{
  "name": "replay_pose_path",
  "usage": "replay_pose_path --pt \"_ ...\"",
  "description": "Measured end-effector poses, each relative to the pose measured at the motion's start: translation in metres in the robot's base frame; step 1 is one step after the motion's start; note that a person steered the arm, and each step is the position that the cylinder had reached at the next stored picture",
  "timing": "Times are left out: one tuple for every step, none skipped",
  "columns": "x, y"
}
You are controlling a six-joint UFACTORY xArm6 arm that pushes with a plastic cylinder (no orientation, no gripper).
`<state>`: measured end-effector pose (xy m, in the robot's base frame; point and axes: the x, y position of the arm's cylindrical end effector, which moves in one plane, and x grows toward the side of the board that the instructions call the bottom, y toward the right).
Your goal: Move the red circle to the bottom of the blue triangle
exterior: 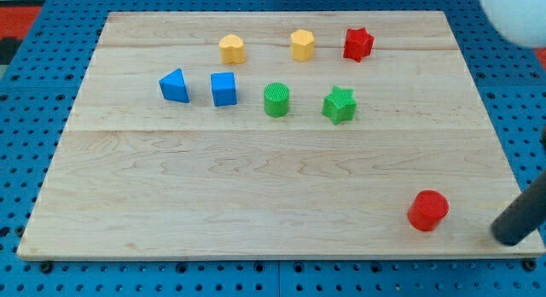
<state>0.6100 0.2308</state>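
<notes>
The red circle [427, 211] lies near the board's bottom right corner. The blue triangle [174, 85] lies at the upper left of the board, far from the red circle. My rod comes in from the view's right edge, and my tip [507, 236] rests near the bottom right corner, to the right of and slightly below the red circle, with a gap between them.
A blue cube [223, 89] sits just right of the blue triangle. A green circle [276, 100] and a green star [339, 105] lie further right. Two yellow blocks [232, 49] [302, 44] and a red star [358, 43] lie along the top. The wooden board [256, 186] rests on a blue pegboard.
</notes>
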Motion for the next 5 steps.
replay_pose_path --pt "-0.031 -0.050" --pt "-0.066 -0.058" --pt "-0.070 -0.092" --pt "-0.087 -0.248" --pt "-0.114 -0.343"
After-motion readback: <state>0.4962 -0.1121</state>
